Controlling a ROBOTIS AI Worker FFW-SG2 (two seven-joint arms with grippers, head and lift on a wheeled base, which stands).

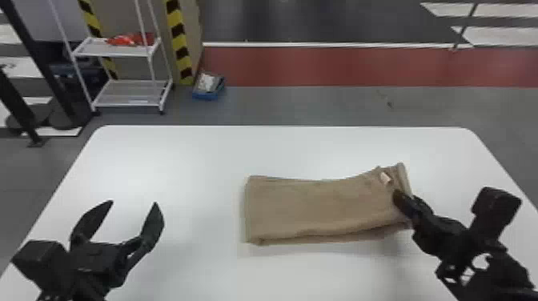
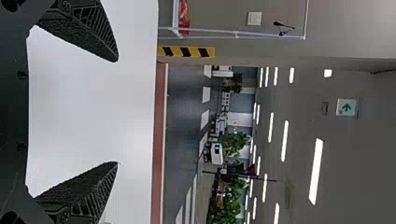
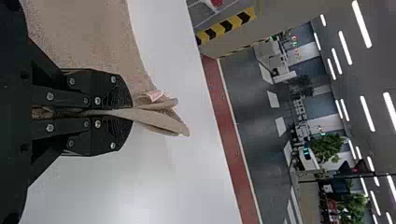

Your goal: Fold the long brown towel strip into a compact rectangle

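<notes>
Right pincer [image 1: 399, 199] grips towel [image 1: 316, 208]; blue box [image 1: 205, 96] apparently holds something white [image 1: 206, 82].

Head view: pinched faces of the brown towel [image 1: 320, 204] hidden inside the right gripper [image 1: 403, 202], its underside out of sight against the worktop [image 1: 200, 160], layers along the near edge too blurred to count, print on the pale tag [image 1: 385, 178] too small to make out. Near side of worktop cut off by the bottom edge, as is the arm behind the left gripper [image 1: 134, 204]; in right wrist view, towel runs out past the top edge. Red stuff [image 1: 130, 39] on the rack shelf and contents of the blue box [image 1: 206, 95] too blurred to identify.
</notes>
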